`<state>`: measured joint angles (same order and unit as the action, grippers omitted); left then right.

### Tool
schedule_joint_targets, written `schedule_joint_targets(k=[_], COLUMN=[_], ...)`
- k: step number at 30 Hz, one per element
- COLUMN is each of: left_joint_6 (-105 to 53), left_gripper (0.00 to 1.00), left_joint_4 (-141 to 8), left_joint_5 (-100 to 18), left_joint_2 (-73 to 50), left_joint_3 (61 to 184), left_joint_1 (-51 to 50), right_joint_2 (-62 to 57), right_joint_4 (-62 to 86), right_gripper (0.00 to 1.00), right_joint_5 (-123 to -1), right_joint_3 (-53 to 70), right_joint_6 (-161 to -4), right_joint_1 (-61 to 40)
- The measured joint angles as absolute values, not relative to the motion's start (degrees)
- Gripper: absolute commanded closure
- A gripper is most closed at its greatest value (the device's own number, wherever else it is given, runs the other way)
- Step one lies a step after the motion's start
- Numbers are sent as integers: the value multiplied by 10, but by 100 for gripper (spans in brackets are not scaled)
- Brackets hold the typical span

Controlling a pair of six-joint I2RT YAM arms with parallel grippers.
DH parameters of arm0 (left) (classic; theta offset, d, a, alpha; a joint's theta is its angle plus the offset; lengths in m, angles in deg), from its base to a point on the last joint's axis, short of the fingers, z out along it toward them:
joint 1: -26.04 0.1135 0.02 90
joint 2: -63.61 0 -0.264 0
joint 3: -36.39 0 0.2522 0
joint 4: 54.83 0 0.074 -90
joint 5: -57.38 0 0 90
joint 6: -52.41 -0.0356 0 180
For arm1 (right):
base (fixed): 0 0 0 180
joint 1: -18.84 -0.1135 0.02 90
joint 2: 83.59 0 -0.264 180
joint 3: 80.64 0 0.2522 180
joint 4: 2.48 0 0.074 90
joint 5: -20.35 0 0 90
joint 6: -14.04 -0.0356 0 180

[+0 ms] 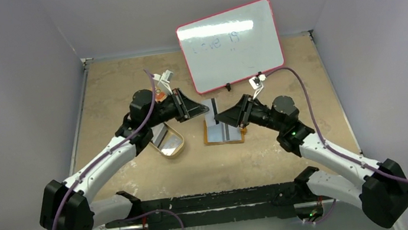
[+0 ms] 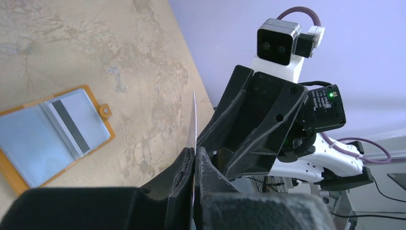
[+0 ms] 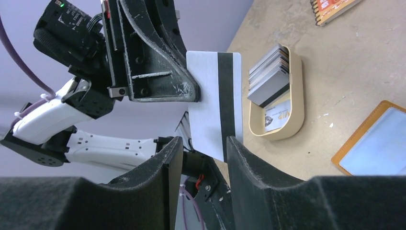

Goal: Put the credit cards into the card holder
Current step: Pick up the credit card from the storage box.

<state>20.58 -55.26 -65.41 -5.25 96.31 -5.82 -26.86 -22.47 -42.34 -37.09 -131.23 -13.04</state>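
Note:
My left gripper point(image 2: 195, 151) is shut on one of the credit cards point(image 2: 193, 120), held on edge above the table. In the right wrist view that card point(image 3: 215, 103) faces the camera, pale with a dark stripe. My right gripper point(image 3: 203, 143) stands open, its fingers on either side of the card's lower end; I cannot tell if they touch it. From above, both grippers meet over the card holder point(image 1: 224, 131). The orange holder point(image 2: 52, 134) lies open, with a striped card point(image 2: 72, 124) in its right pocket. More cards point(image 3: 270, 76) are stacked in a tan dish point(image 3: 287, 127).
A white board with a red rim point(image 1: 231, 46) leans at the back of the table. An orange patterned flat piece point(image 3: 332, 7) lies beyond the dish. The tan dish point(image 1: 169, 141) sits left of the holder, under the left arm.

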Motion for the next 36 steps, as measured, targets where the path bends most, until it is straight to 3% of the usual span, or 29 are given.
schedule_joint_targets(k=[16, 18, 21, 23, 26, 29, 36], left_joint_6=[206, 206, 213, 216, 211, 168, 34], left_gripper=[100, 100, 100, 86, 62, 53, 45], left_joint_4=[-552, -552, -545, -542, -545, -611, -784], left_joint_5=[-705, -708, -710, -709, -701, -672, -543], left_joint_2=[-49, -49, -49, -50, -51, -52, -65], left_joint_3=[963, 963, 963, 963, 964, 981, 1037], left_joint_1=[-56, -56, -56, -56, -55, -55, -56], right_joint_2=[-282, -282, -282, -285, -298, -316, -284], right_joint_4=[-136, -129, -127, -130, -135, -136, -82], right_gripper=[59, 66, 84, 97, 100, 100, 100], right_joint_5=[-463, -462, -459, -457, -458, -465, -508], right_joint_3=[-328, -328, -327, -327, -327, -327, -327], right_joint_6=[-1256, -1252, -1248, -1250, -1252, -1253, -1216], right_joint_1=[-131, -131, -131, -131, -130, -131, -131])
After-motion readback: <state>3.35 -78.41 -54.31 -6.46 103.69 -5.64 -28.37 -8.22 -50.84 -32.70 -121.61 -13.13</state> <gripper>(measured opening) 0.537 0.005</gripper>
